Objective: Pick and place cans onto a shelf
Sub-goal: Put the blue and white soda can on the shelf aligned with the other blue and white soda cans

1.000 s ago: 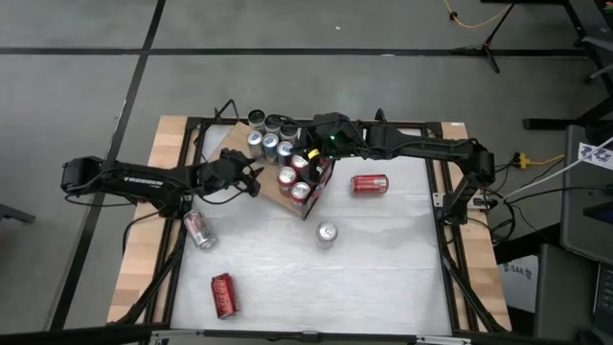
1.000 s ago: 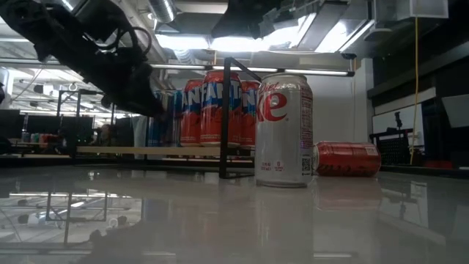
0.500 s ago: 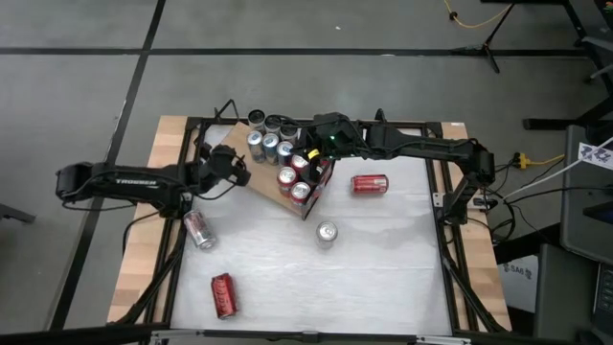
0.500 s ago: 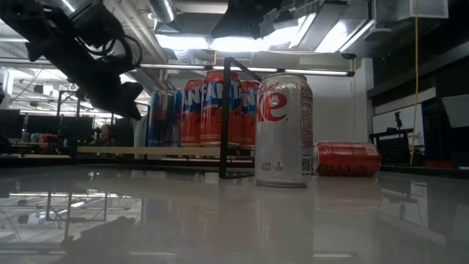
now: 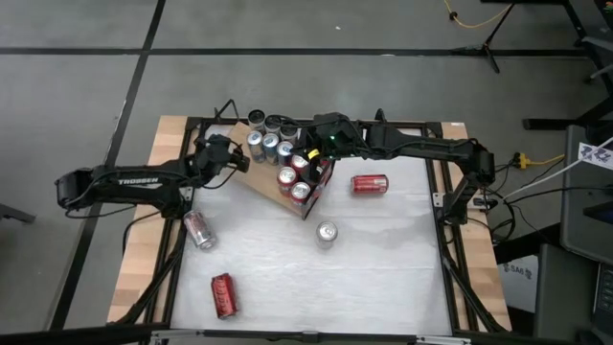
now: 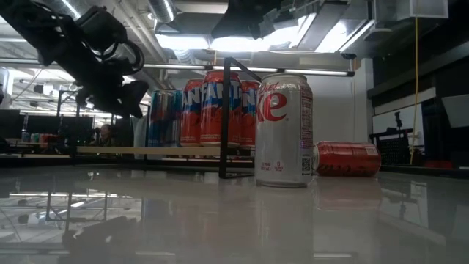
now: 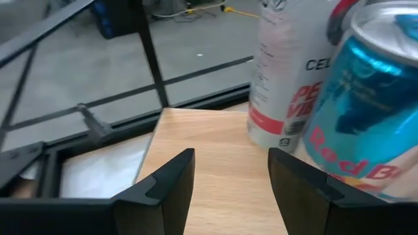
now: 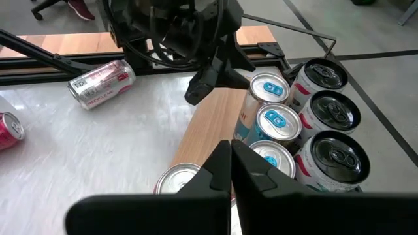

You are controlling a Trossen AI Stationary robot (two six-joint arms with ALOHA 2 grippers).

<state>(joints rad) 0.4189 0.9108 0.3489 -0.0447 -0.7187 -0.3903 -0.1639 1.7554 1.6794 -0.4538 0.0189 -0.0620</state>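
Left pincer [image 7: 230, 179] is held apart, empty, over the shelf [image 7: 215, 156]; next, a loose can [image 5: 199, 230] must be fetched.

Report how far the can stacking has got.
Done: a cluster of red, silver and blue cans stands on the light-brown wooden shelf board. In hand: nothing; the left gripper hovers open at the board's edge, the right gripper is shut above the cluster. Left: four cans on the white tabletop, three lying, one silver can upright.
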